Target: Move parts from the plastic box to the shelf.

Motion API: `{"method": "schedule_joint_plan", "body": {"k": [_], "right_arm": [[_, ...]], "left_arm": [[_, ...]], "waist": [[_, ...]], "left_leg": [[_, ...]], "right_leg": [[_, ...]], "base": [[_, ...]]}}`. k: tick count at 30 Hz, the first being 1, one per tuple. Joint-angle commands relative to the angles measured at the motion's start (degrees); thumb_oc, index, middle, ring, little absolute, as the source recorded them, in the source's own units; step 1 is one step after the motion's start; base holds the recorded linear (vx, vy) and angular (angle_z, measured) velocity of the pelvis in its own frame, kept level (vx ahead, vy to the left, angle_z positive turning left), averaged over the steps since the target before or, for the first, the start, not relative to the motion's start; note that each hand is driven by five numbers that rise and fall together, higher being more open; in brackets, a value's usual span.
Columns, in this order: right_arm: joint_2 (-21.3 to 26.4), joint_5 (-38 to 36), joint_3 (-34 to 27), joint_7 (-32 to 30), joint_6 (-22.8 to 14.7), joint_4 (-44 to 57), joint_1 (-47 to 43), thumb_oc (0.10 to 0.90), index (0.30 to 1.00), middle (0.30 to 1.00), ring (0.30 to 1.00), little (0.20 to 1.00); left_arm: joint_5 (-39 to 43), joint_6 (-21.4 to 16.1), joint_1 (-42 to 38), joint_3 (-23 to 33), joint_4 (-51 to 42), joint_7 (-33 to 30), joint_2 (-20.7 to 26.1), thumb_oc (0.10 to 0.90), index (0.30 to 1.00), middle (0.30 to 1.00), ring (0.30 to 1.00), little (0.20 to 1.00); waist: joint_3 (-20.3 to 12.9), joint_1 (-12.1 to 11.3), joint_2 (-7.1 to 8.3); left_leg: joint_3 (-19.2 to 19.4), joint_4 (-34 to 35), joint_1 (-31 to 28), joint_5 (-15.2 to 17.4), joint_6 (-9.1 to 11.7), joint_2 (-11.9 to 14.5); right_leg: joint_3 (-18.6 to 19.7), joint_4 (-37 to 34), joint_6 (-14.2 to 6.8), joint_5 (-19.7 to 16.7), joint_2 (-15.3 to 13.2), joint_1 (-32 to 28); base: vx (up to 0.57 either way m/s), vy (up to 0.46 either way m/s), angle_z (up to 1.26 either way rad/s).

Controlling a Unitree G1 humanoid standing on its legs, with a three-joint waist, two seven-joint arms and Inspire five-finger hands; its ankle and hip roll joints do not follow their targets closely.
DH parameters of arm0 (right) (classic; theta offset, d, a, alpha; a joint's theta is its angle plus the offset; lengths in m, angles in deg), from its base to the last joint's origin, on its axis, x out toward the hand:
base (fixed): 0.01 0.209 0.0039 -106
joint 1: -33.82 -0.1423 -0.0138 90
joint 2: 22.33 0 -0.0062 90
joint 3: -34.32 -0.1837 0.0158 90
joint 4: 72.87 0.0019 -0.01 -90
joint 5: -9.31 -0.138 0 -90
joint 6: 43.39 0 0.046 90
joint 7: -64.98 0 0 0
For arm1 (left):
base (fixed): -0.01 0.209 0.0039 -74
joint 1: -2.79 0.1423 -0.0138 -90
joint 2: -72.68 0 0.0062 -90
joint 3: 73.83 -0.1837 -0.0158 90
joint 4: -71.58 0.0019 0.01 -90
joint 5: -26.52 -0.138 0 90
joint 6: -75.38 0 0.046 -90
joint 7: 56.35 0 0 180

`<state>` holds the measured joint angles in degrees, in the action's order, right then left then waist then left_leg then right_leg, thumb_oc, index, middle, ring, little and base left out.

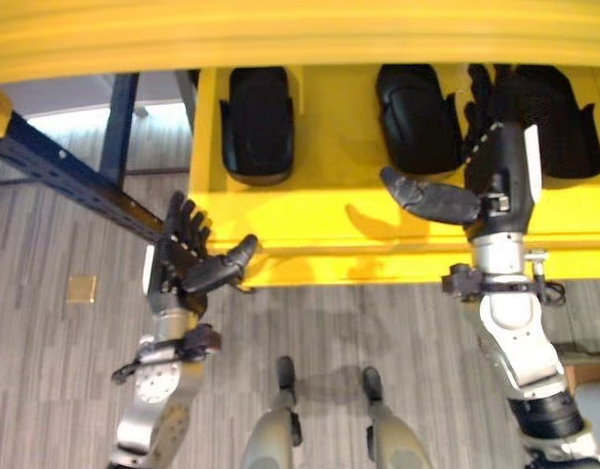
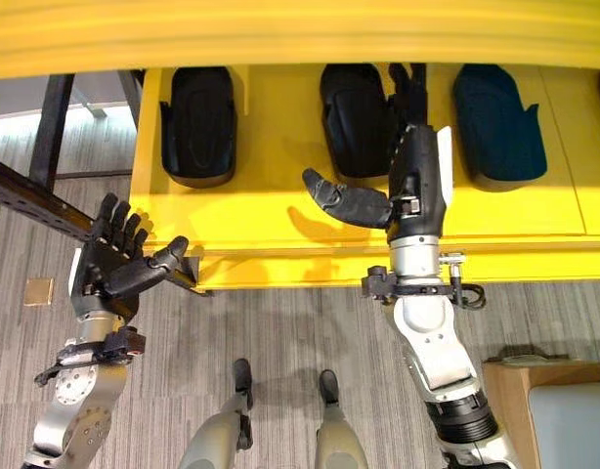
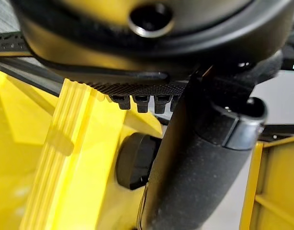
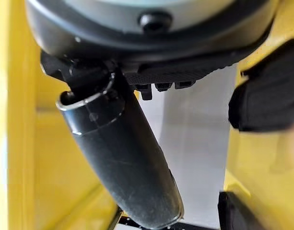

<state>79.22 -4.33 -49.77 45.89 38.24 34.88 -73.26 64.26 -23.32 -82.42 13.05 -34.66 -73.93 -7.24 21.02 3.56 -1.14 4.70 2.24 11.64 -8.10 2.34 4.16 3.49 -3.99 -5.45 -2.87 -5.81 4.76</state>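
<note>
While the right hand (image 2: 414,171) reaches straight out over the yellow shelf (image 2: 280,220), its fingers are extended flat toward the black parts (image 2: 355,117) lying there and its thumb juts out sideways — it holds nothing. Three dark parts sit side by side, on one open surface; the fingertips overlap the middle one, contact unclear. At the shelf's front left corner the left hand (image 1: 183,256) is raised, fingers spread upward, thumb pointing toward the edge — empty too.

Grey wood-plank floor (image 1: 65,391) with a dark blue metal frame (image 1: 75,186) crossing it.
</note>
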Motion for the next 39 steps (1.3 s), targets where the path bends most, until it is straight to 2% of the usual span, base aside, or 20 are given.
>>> {"method": "schedule_joint_plan", "body": {"k": [1,17,29,39], "right_arm": [[1.80,0.10,-2.50,0.78,-7.28,5.72,-1.46,0.900,1.000,1.000,1.000,1.000],[5.54,-4.01,-5.77,1.76,-7.26,-2.13,1.22,0.900,1.000,1.000,1.000,1.000],[5.76,-9.94,-2.93,3.46,-6.32,-10.59,0.43,0.900,1.000,1.000,1.000,1.000],[6.19,-9.07,-1.07,3.35,-5.11,-15.73,-1.37,0.900,1.000,1.000,1.000,1.000]], "left_arm": [[-2.05,-5.01,-0.77,2.44,-3.06,2.74,2.33,0.900,1.000,1.000,1.000,1.000],[-1.65,-5.05,-1.61,-0.54,-2.38,5.11,1.84,0.900,1.000,1.000,1.000,1.000],[-1.06,-5.41,-3.62,-2.73,-1.23,5.28,1.35,0.900,1.000,1.000,1.000,1.000],[-1.07,-5.74,-5.60,-4.04,-0.90,4.97,1.07,0.900,1.000,1.000,1.000,1.000]], "waist": [[-9.70,0.53,-0.50],[-9.78,1.72,-3.77],[-8.42,1.68,-6.47],[-7.21,1.71,-8.42]], "left_leg": [[2.10,0.20,-3.41,4.00,-0.87,1.31],[2.22,0.94,-4.01,2.20,0.14,2.16],[2.08,0.78,-3.53,1.77,0.40,1.44],[2.08,0.87,-3.13,1.47,0.43,0.97]], "right_leg": [[1.97,8.87,3.07,5.84,5.19,5.46],[2.05,11.11,4.18,6.74,6.96,6.75],[1.85,13.00,4.43,7.10,6.88,8.34],[1.89,14.08,4.42,7.19,6.57,9.43]], "base": [[0.00,-0.058,-0.04],[-0.01,-0.040,-0.04],[0.00,-0.001,0.00],[0.00,0.000,0.00]]}}
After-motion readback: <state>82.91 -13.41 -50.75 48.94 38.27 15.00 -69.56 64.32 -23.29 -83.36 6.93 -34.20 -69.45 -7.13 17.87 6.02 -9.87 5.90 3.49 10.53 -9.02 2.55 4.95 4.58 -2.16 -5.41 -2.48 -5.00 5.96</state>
